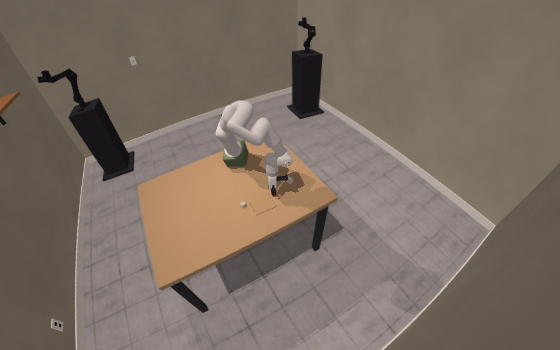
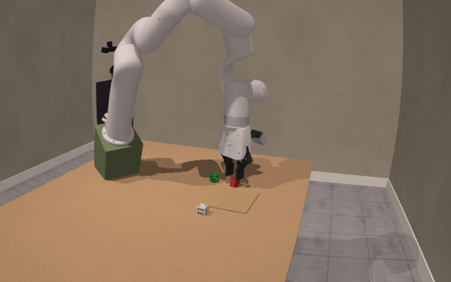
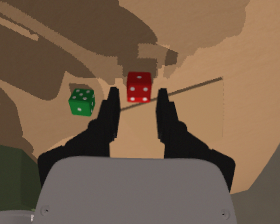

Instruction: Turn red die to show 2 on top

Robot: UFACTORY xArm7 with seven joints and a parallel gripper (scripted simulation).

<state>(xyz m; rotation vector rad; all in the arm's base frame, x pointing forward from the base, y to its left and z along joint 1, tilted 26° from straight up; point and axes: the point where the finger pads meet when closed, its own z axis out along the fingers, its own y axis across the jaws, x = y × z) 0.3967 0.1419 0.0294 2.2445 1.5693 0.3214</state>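
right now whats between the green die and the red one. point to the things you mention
In the wrist view, one finger of the gripper [image 1: 273, 191] [image 2: 233, 176] [image 3: 138, 91] shows between the green die [image 1: 268, 187] [image 2: 214, 177] [image 3: 82, 102] and the red die [image 1: 274, 195] [image 2: 233, 183] [image 3: 139, 87]; no other die lies there.

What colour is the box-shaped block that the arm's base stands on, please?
Green; the exterior view shows it best.
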